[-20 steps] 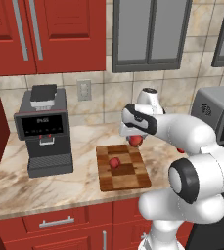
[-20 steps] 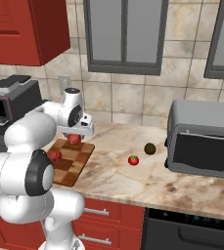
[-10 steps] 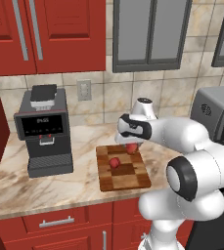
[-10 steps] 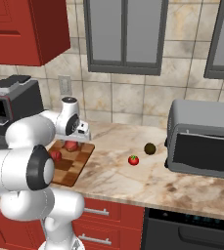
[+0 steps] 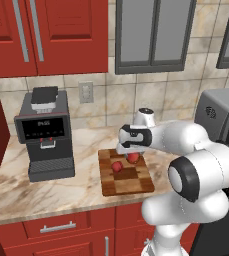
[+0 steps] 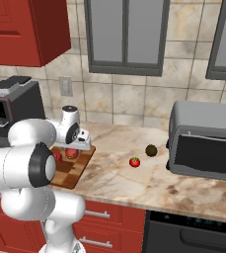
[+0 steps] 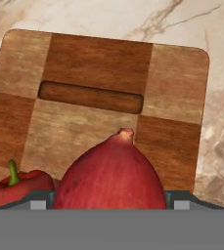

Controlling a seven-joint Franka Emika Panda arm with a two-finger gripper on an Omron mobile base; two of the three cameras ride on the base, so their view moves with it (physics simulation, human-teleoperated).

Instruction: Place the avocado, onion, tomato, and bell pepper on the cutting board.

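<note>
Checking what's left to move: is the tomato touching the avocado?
Apart. Right base view shows bare counter between the tomato and the avocado.

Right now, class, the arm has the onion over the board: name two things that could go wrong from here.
1. The onion sits between the gripper fingers over the cutting board, right beside the bell pepper; released, the round onion may roll into it or off the board.
2. The tomato and avocado lie near the toaster oven, so reaching for them may bump it.
</note>
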